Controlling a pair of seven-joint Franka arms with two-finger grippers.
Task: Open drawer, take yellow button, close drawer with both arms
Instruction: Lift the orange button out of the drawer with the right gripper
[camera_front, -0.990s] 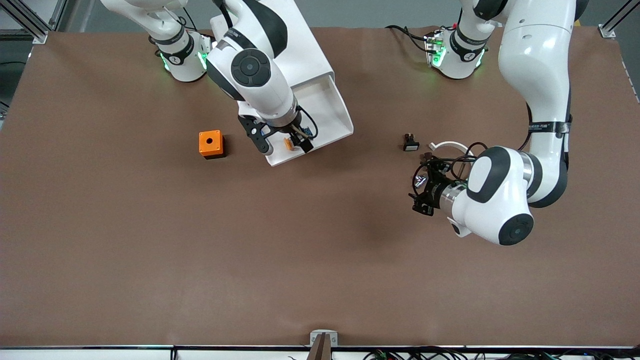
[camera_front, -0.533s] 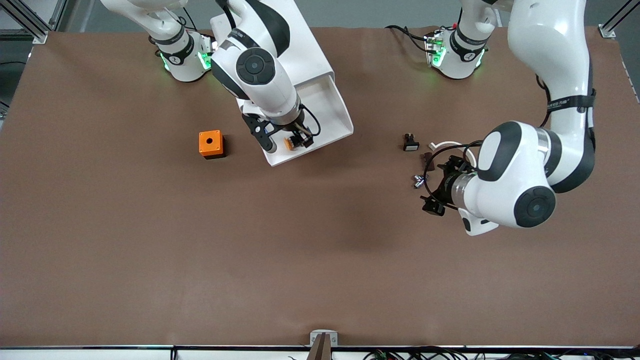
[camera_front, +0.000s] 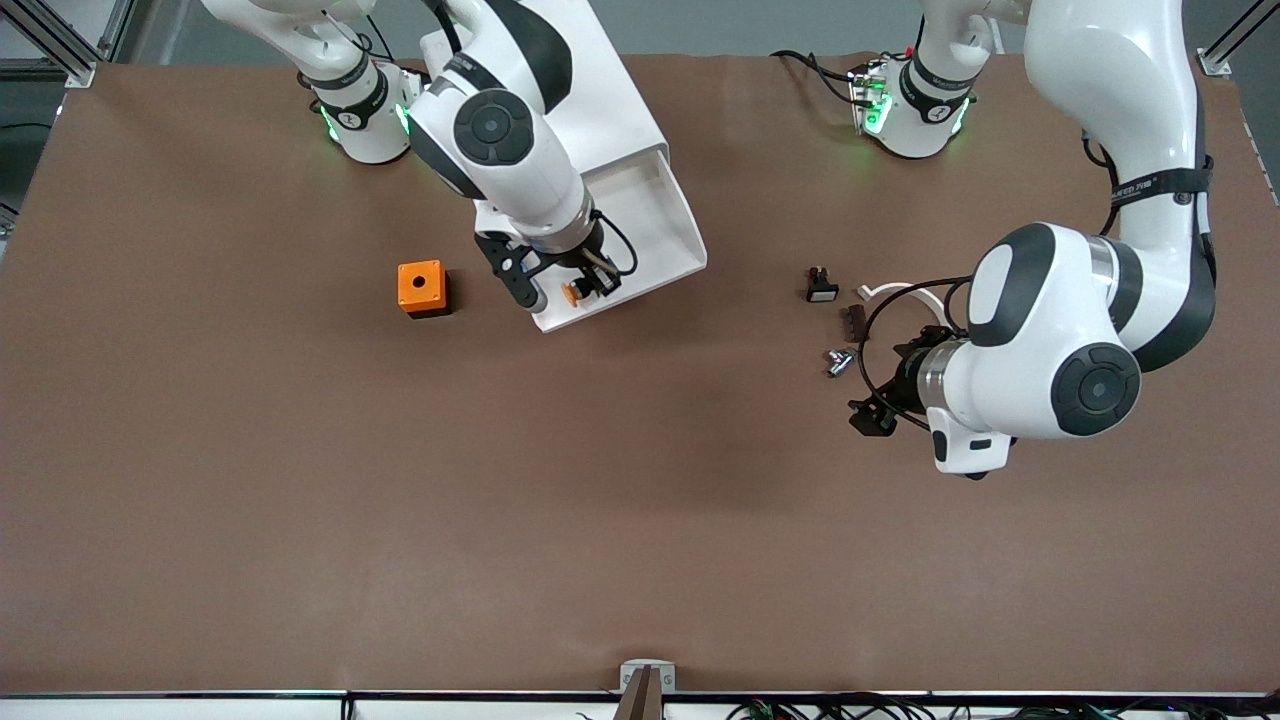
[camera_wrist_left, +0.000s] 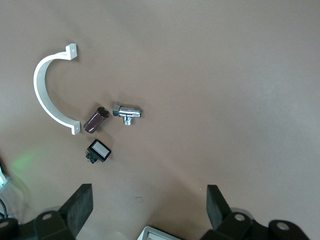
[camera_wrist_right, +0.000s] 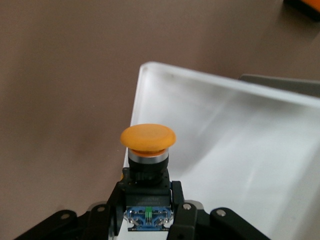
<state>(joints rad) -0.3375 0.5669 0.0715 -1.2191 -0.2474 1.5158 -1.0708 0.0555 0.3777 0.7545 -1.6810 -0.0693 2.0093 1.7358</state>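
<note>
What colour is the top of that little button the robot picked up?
Orange-yellow; the button shows best in the right wrist view, held in the right hand.

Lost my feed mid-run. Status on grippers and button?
Right gripper shut on button, over the open drawer. Left gripper open, waiting over bare table near small parts. Nothing in the way.

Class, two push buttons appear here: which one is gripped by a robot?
The button with the orange-yellow mushroom cap, clamped in the right gripper over the open drawer. The white-faced black button lies loose on the table.
</note>
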